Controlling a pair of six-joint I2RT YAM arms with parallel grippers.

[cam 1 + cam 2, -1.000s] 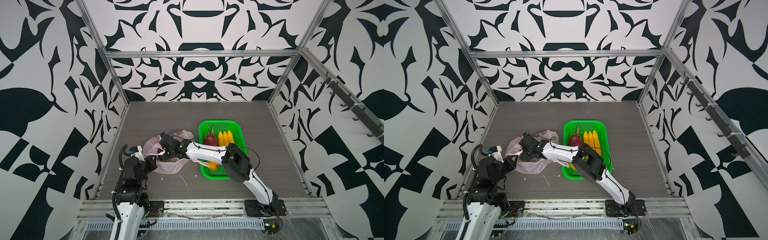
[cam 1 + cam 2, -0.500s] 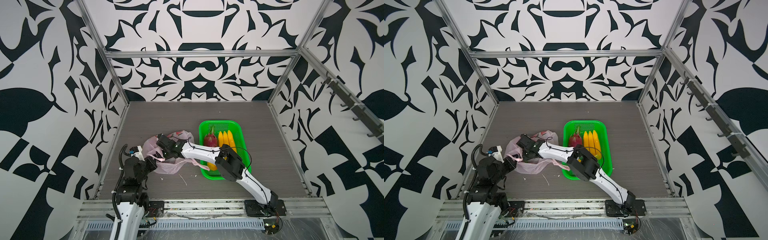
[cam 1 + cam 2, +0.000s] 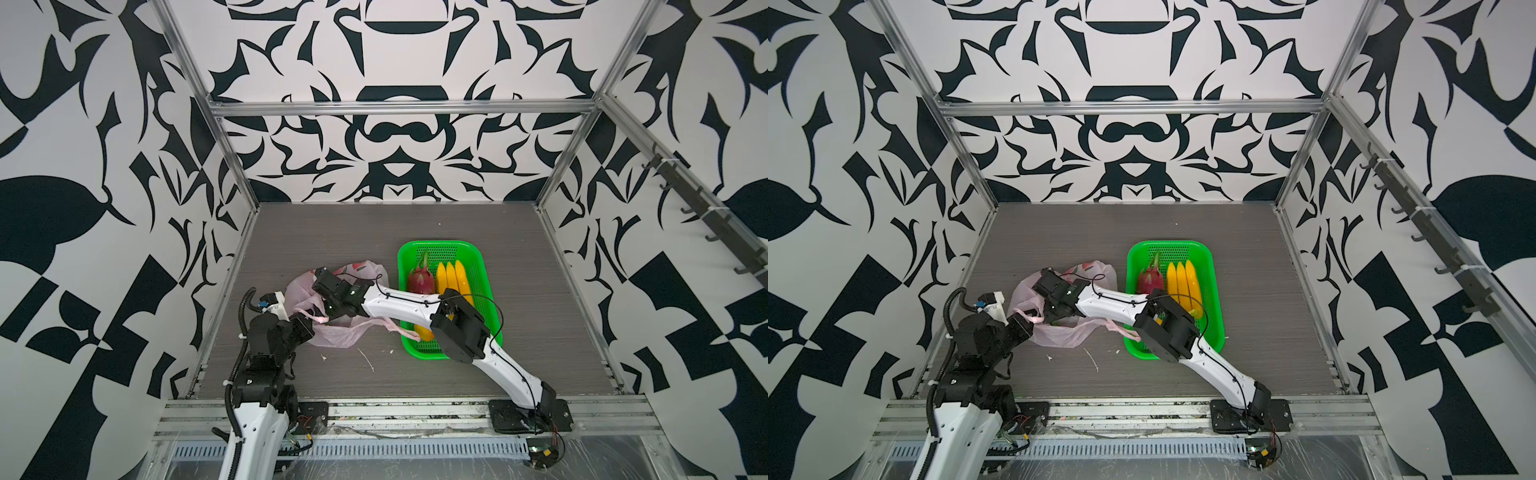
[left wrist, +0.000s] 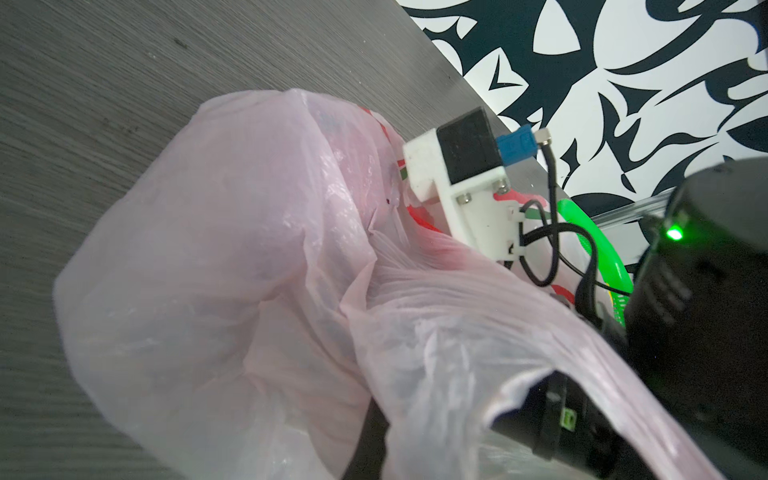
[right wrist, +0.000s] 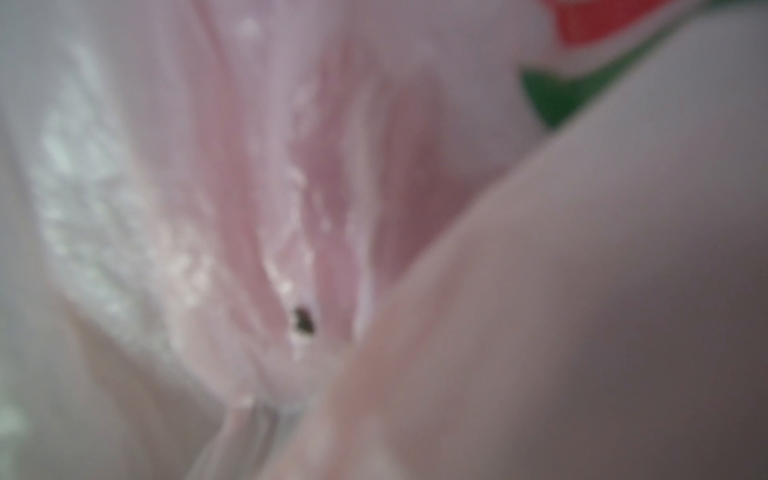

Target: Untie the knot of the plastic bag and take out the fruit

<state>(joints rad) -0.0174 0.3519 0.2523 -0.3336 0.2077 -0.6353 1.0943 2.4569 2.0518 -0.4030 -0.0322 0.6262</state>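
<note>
The pale pink plastic bag [image 3: 332, 334] [image 3: 1059, 332] lies crumpled on the grey table, left of the green basket. My left gripper [image 3: 308, 323] [image 3: 1029, 321] is shut on a twisted strip of its handle. My right gripper [image 3: 332, 309] [image 3: 1054, 315] reaches across into the bag's mouth. Its jaws are buried in film. Blurred bag film [image 5: 291, 208] fills the right wrist view, and the bag [image 4: 208, 291] drapes over my left jaws in the left wrist view. In the basket lie a dragon fruit [image 3: 420, 279], bananas [image 3: 453, 276] and an orange-yellow fruit [image 3: 424, 332] half under my right arm. The knot is hidden.
The green perforated basket [image 3: 484, 274] [image 3: 1217, 291] stands right of the bag, with my right forearm crossing its near end. Small white scraps [image 3: 368, 359] lie on the table near the front. Metal frame rails and patterned walls close in the table.
My right arm has shifted a little to the left, carrying its gripper further into the bag's mouth. The left gripper has stayed put, still holding the handle.
</note>
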